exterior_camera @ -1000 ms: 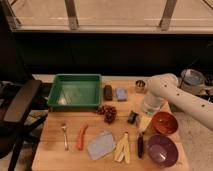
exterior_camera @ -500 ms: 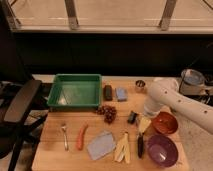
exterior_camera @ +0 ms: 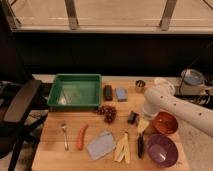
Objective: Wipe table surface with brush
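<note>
**A:** What sits at the left of the frame?

**B:** A black chair point(exterior_camera: 20, 107) at the left edge, beside the table surface point(exterior_camera: 52, 152). On the planks at upper left is a green tray point(exterior_camera: 75, 92). Below it lie a fork point(exterior_camera: 64, 135) and a carrot point(exterior_camera: 81, 137), near each other but not touching.

**A:** And the middle?

**B:** A black block point(exterior_camera: 107, 92) and a blue-grey block point(exterior_camera: 121, 94) stand just right of the tray. A bunch of grapes point(exterior_camera: 107, 113) is below them. A grey-blue cloth point(exterior_camera: 101, 145) and a banana point(exterior_camera: 122, 147) lie near the bottom edge.

**A:** Where is the brush?

**B:** The brush point(exterior_camera: 141, 136) lies flat on the planks, right of centre and low in the frame. Its thin black handle points toward the bottom edge. It is between the banana and a purple bowl point(exterior_camera: 162, 149).

**A:** And the gripper?

**B:** The gripper point(exterior_camera: 145, 116) hangs at the end of the white arm point(exterior_camera: 175, 110), which comes in from the right edge. It is just above the brush in the picture. Its fingers stand apart and grasp nothing. A small metal cup point(exterior_camera: 140, 85) is higher up, and a reddish bowl point(exterior_camera: 165, 122) sits to the right below the arm.
</note>
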Controlling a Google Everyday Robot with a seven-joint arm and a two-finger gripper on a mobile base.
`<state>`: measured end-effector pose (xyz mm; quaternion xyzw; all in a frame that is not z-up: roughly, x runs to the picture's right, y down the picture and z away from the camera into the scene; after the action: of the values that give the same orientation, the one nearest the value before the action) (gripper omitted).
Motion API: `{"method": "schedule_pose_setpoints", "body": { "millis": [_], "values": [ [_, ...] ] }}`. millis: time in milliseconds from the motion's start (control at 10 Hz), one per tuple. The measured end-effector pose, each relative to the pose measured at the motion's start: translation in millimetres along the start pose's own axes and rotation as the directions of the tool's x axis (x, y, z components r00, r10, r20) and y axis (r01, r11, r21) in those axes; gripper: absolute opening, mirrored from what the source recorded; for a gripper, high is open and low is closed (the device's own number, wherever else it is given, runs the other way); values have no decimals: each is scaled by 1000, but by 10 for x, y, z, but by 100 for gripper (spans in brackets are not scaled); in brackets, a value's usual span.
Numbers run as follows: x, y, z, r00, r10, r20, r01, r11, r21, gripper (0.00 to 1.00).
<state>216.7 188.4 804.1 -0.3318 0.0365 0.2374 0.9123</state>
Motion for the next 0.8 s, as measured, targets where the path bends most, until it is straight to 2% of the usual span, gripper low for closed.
{"method": "schedule_pose_setpoints", "body": {
  "millis": [800],
  "values": [
    [81, 267, 395, 998, 50, -48, -55, 992, -110, 80]
  ]
}}
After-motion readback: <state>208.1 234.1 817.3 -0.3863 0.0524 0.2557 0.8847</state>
